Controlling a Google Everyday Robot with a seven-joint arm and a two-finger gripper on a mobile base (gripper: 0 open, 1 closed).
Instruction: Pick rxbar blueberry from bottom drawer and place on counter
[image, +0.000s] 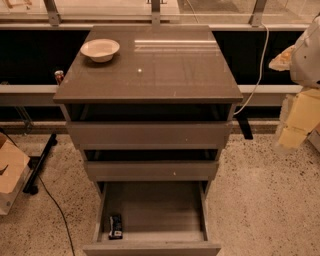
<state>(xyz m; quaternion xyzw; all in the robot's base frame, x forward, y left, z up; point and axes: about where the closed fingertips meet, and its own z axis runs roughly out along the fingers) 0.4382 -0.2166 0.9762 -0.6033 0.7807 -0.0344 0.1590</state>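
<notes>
The rxbar blueberry (115, 226), a small dark bar with pale print, lies flat in the front left corner of the bottom drawer (150, 210), which is pulled out. The two upper drawers are slightly out. The counter (165, 70) is the glossy grey-brown top of the cabinet. My gripper (296, 120) hangs at the right edge of the view, beside the cabinet higher than the counter top, well away from the bar and holding nothing that I can see.
A pale bowl (100, 49) stands on the counter's back left corner. A red-topped can (59, 76) sits on the ledge behind the cabinet's left side. A cardboard box (10, 172) and a black cable (55, 205) lie on the floor at left.
</notes>
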